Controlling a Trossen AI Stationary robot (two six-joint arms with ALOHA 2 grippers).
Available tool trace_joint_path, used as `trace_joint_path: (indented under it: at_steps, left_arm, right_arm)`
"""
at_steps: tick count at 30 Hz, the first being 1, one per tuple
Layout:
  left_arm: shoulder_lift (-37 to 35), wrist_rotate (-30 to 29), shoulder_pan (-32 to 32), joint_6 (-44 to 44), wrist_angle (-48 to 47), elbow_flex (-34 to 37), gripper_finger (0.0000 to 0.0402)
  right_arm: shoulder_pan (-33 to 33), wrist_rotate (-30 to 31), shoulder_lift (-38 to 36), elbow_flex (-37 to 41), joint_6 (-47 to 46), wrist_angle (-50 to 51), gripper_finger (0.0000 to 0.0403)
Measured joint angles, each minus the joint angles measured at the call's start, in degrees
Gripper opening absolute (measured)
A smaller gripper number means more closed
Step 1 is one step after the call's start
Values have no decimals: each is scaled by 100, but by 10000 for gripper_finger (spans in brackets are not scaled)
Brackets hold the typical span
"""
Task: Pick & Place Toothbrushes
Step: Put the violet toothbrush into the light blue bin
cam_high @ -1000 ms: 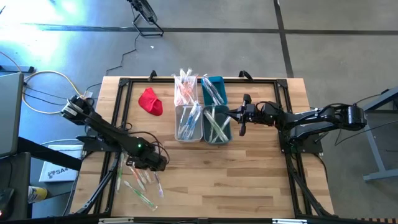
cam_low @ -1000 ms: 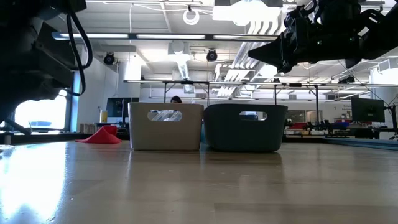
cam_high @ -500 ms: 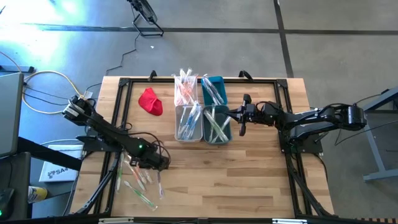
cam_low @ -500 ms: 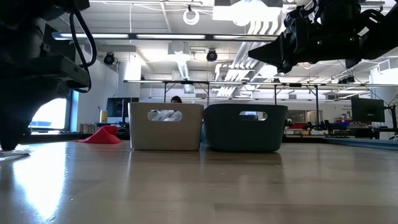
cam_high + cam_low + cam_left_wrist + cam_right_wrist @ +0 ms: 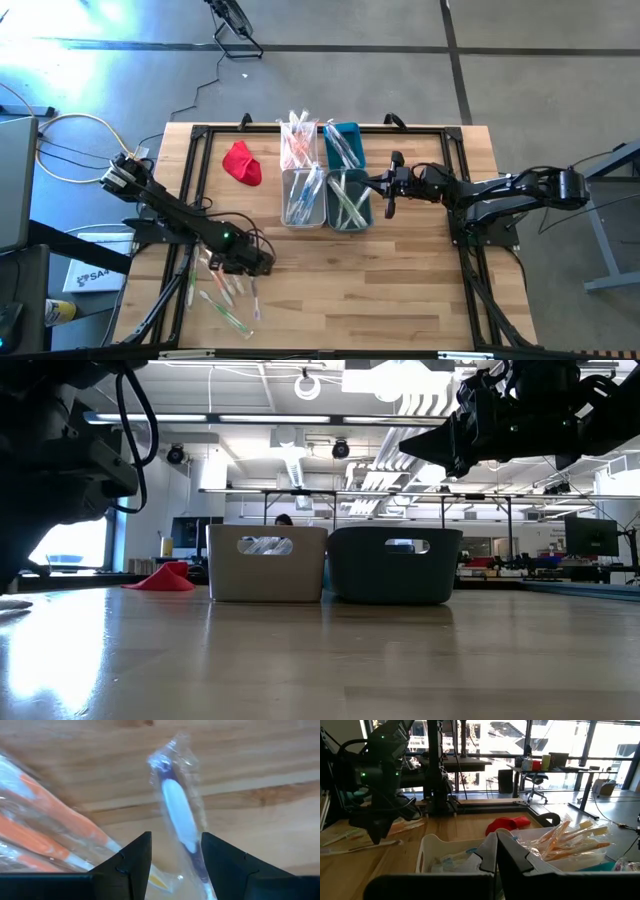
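Observation:
Several wrapped toothbrushes (image 5: 222, 290) lie loose on the wooden table near its front left. My left gripper (image 5: 252, 268) points down over them and is open. In the left wrist view its fingers (image 5: 134, 862) stand on either side of a white-and-purple toothbrush (image 5: 179, 815) in a clear wrapper lying flat on the table. Orange toothbrushes (image 5: 45, 820) lie beside it. My right gripper (image 5: 389, 192) is shut and hovers level beside the bins (image 5: 325, 198), holding nothing.
Four small bins stand together at mid-table, holding sorted toothbrushes: a white one (image 5: 445, 855), a teal one (image 5: 348, 200), one with orange brushes (image 5: 565, 840), and one more behind (image 5: 343, 143). A red cloth (image 5: 241, 163) lies left of them. Bare wood spans the table's near right.

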State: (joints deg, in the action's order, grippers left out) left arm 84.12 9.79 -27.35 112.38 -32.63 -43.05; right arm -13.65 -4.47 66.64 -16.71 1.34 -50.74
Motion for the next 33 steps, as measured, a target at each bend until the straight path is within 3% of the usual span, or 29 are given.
trace_joint_path:
  at_steps: [8, 19, 33]
  left_arm:
    - [-4, 17, 0, 1, 306, 0, 168]
    - [6, -461, 0, 0, 226, -1, 168]
    - [332, -434, -4, 2, 53, -20, 168]
  right_arm:
    - [0, 0, 1, 0, 0, 0, 2]
    - [0, 1, -1, 0, 0, 0, 2]
    - [0, 1, -1, 0, 0, 0, 2]
